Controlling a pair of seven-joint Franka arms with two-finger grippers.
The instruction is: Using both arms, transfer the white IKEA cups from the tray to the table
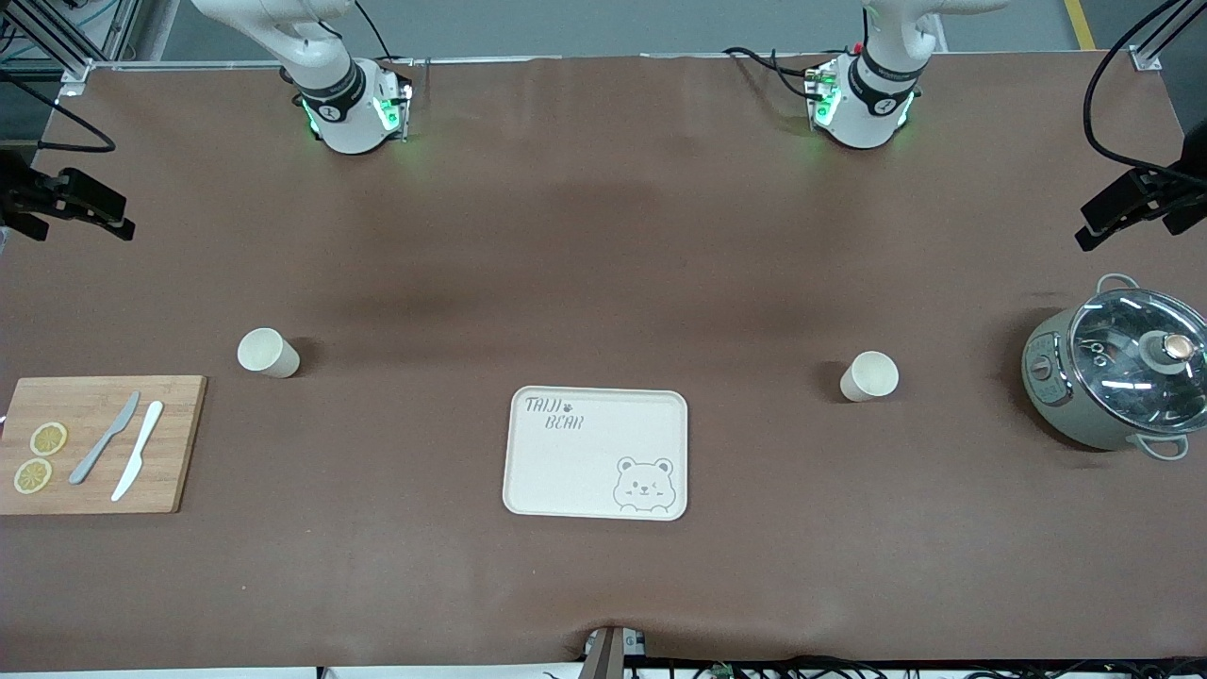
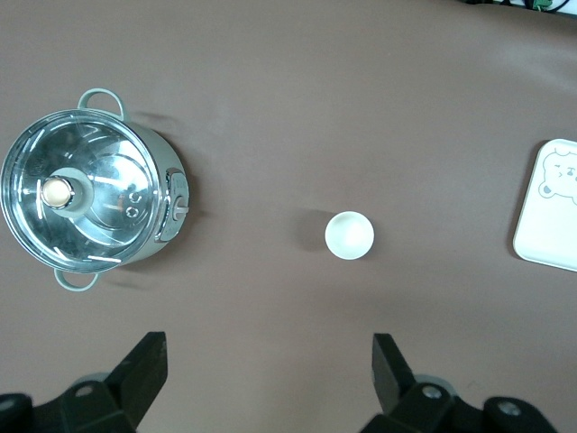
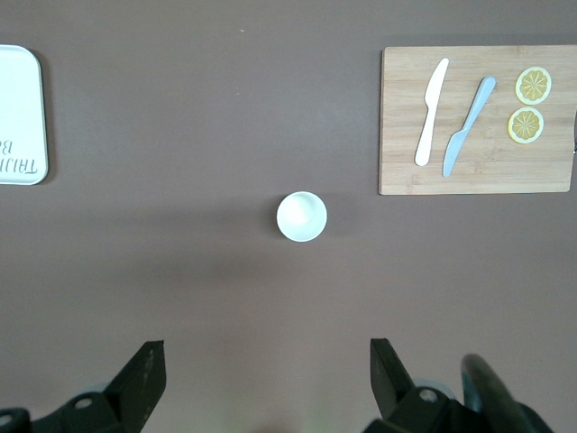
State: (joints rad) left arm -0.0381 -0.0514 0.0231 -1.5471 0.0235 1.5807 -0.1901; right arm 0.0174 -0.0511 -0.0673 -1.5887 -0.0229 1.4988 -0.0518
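Two white cups stand upright on the brown table. One cup (image 1: 268,353) is toward the right arm's end and shows in the right wrist view (image 3: 301,216). The other cup (image 1: 868,376) is toward the left arm's end and shows in the left wrist view (image 2: 349,235). The bear-printed tray (image 1: 597,453) lies between them, nearer the front camera. My left gripper (image 2: 269,361) is open and empty, high over bare table near its cup. My right gripper (image 3: 267,365) is open and empty, high over bare table near its cup. Both grippers are at the side edges of the front view.
A grey-green pot with a glass lid (image 1: 1117,372) stands at the left arm's end, beside that cup. A wooden cutting board (image 1: 99,443) with two knives and two lemon slices lies at the right arm's end. The arm bases (image 1: 349,104) (image 1: 863,104) stand along the table's back edge.
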